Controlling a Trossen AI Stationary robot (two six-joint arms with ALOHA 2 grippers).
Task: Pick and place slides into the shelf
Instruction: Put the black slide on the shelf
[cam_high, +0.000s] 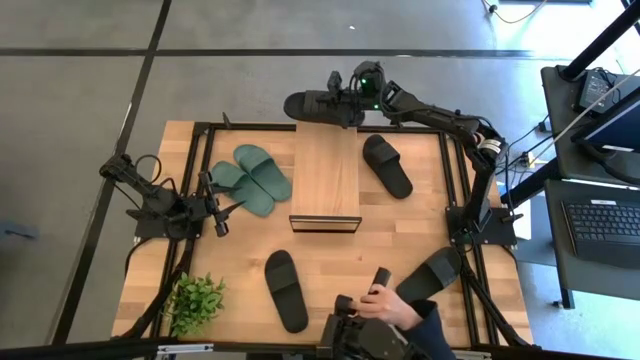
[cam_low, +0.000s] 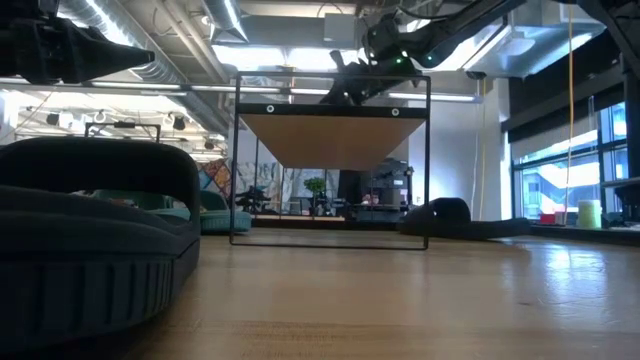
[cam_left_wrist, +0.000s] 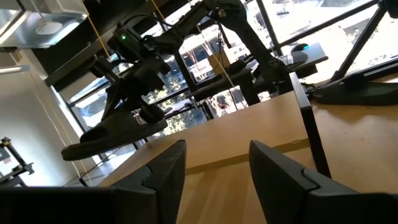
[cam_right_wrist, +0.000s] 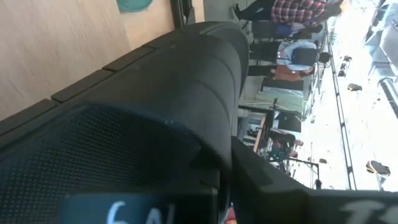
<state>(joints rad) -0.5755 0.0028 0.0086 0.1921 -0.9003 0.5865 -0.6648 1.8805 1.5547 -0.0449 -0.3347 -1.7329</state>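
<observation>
Up at the far edge of the table (cam_high: 400, 225), the right gripper (cam_high: 345, 100) holds a black slide (cam_high: 312, 105) clamped between its fingers, lifted just beyond the far end of the shelf (cam_high: 325, 170); the low view shows that gripper above the shelf's plank top (cam_low: 335, 135). The left gripper (cam_high: 222, 210) waits with jaws parted at the left side of the table, near the pair of dark green slides (cam_high: 252, 172) lying left of the shelf. Another black slide (cam_high: 387, 165) lies right of the shelf, one more (cam_high: 285, 290) sits near the front edge, and a fourth (cam_high: 430, 275) rests at the near right. A person's hand (cam_high: 385, 305) reaches in at the near edge, and a small potted plant (cam_high: 195, 300) stands at the near left corner.
</observation>
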